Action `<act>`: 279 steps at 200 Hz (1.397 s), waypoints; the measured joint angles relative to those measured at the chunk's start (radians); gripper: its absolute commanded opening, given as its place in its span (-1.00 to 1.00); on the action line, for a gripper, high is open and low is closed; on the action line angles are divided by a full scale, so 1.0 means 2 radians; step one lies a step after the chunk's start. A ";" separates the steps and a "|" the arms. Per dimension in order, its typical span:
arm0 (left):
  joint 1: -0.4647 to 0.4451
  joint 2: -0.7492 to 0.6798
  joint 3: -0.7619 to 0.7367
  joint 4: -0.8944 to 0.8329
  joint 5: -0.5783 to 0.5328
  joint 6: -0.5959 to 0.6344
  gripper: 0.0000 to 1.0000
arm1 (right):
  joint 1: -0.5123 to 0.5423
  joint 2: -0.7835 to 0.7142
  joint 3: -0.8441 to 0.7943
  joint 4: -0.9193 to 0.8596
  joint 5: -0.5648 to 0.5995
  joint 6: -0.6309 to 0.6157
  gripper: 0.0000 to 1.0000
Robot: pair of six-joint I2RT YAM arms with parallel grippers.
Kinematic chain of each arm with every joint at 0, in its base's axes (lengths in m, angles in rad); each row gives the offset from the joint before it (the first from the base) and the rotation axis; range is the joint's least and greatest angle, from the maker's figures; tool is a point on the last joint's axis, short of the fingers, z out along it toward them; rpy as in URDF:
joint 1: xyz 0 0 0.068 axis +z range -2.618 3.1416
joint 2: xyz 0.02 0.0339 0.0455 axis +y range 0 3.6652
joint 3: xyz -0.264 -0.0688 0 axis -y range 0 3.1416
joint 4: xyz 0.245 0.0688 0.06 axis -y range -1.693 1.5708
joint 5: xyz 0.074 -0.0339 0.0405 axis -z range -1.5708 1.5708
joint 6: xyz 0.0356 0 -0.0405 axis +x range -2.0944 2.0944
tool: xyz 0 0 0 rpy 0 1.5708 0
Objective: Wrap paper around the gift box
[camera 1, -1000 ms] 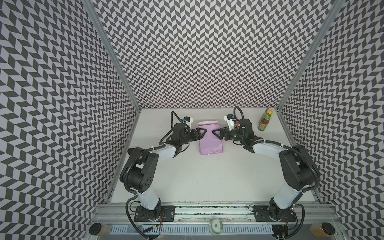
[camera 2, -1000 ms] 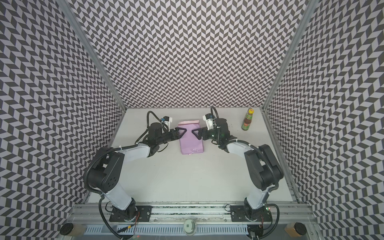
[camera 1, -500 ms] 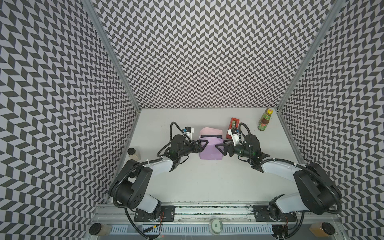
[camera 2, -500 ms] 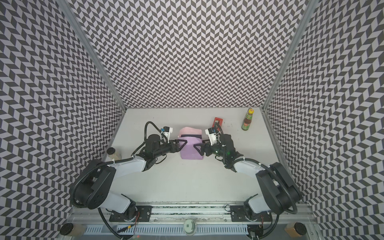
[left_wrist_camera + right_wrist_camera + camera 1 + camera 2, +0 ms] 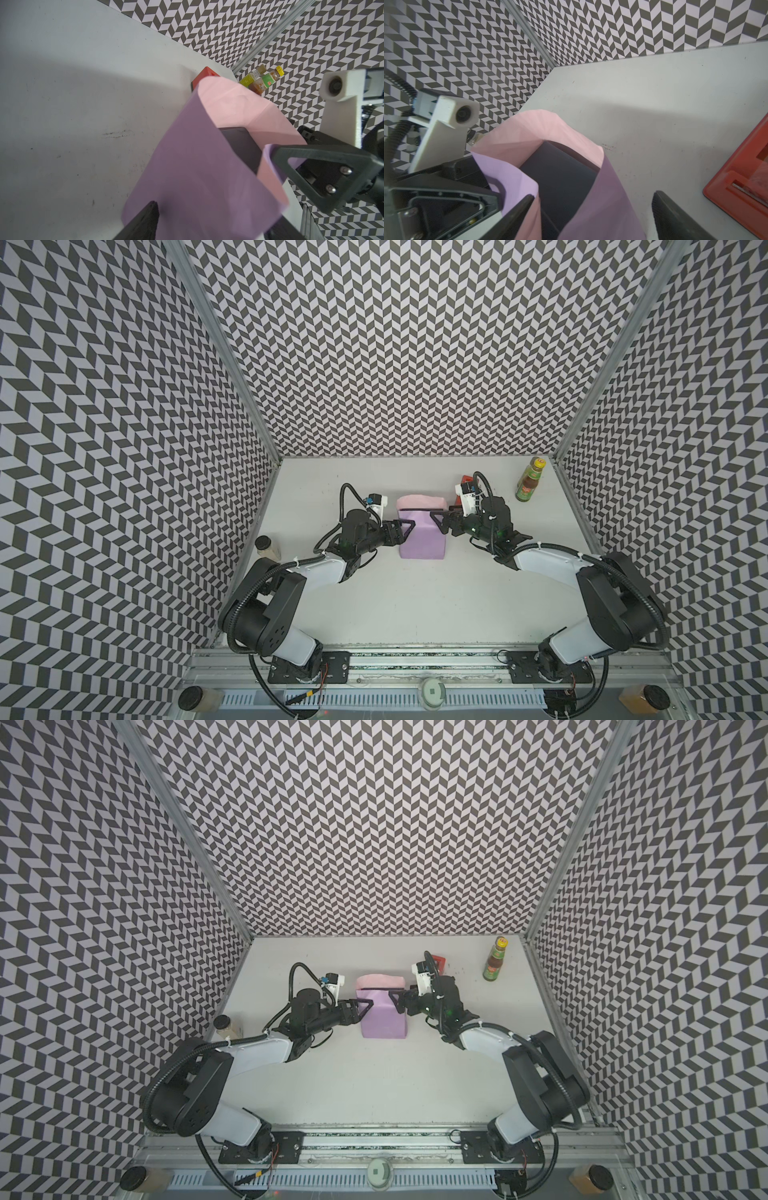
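The dark navy matte gift box (image 5: 560, 176) stands on the white table (image 5: 415, 614), swathed in the creased sheet of paper (image 5: 422, 539) — lilac outside, pale pink within — between both grippers. The left gripper (image 5: 406, 527) meets the bundle's left side, jaws spread wide, one finger (image 5: 145, 220) touching the lilac. The right gripper (image 5: 435, 517) straddles the right side, equally spread — its far finger (image 5: 675, 218) is clear of the paper.
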 measured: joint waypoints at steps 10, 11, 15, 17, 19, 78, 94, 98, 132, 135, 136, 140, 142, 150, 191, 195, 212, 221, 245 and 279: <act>-0.001 0.000 0.001 -0.004 -0.007 0.000 0.63 | 0.002 0.008 0.001 0.001 0.005 0.000 0.63; -0.001 0.000 0.001 -0.005 -0.008 0.000 0.64 | 0.002 0.008 0.001 0.000 0.005 -0.001 0.62; -0.001 0.000 0.001 -0.007 -0.012 0.000 0.65 | 0.002 0.010 0.001 0.000 0.006 0.000 0.61; -0.002 0.000 0.001 -0.008 -0.012 0.000 0.66 | 0.002 0.011 0.001 0.000 0.007 0.000 0.60; -0.002 0.000 0.002 -0.008 -0.015 0.001 0.66 | 0.002 0.012 0.001 0.000 0.007 -0.001 0.60; -0.021 0.028 0.079 -0.079 -0.074 0.014 0.66 | 0.003 0.013 -0.013 0.034 0.012 -0.019 0.36; -0.022 0.039 0.096 -0.100 -0.088 0.021 0.60 | 0.003 0.013 -0.016 0.041 0.008 -0.025 0.36; -0.022 0.041 0.099 -0.105 -0.092 0.024 0.58 | 0.003 0.013 -0.016 0.041 0.007 -0.026 0.36; -0.023 0.050 0.101 -0.118 -0.108 0.035 0.36 | 0.003 0.011 -0.016 0.034 -0.001 -0.031 0.55; -0.023 0.050 0.101 -0.117 -0.109 0.036 0.34 | 0.003 0.010 -0.015 0.032 -0.001 -0.031 0.56; -0.023 0.050 0.101 -0.116 -0.109 0.036 0.33 | 0.003 0.010 -0.015 0.031 -0.001 -0.032 0.56; -0.023 0.050 0.100 -0.114 -0.110 0.035 0.31 | 0.003 0.008 -0.015 0.027 -0.001 -0.031 0.58; -0.024 0.050 0.099 -0.113 -0.111 0.036 0.31 | 0.003 0.007 -0.015 0.025 -0.001 -0.031 0.59; -0.025 0.049 0.095 -0.106 -0.112 0.035 0.27 | 0.004 0.002 -0.015 0.018 -0.001 -0.029 0.63; -0.032 0.040 0.078 -0.084 -0.123 0.032 0.15 | 0.020 -0.012 -0.007 -0.010 0.009 -0.019 0.64; -0.033 0.040 0.077 -0.084 -0.125 0.032 0.13 | 0.022 -0.011 -0.005 -0.013 0.011 -0.019 0.63; -0.036 0.039 0.077 -0.082 -0.131 0.031 0.08 | 0.027 -0.002 0.005 -0.024 0.023 -0.020 0.53; -0.037 0.039 0.077 -0.081 -0.133 0.031 0.06 | 0.027 0.007 0.011 -0.027 0.030 -0.021 0.46; -0.039 0.038 0.077 -0.081 -0.138 0.032 0.13 | 0.027 0.023 0.021 -0.027 0.045 -0.026 0.27; -0.039 0.028 0.078 -0.101 -0.142 0.040 0.49 | 0.027 0.026 0.018 -0.013 0.056 -0.030 0.17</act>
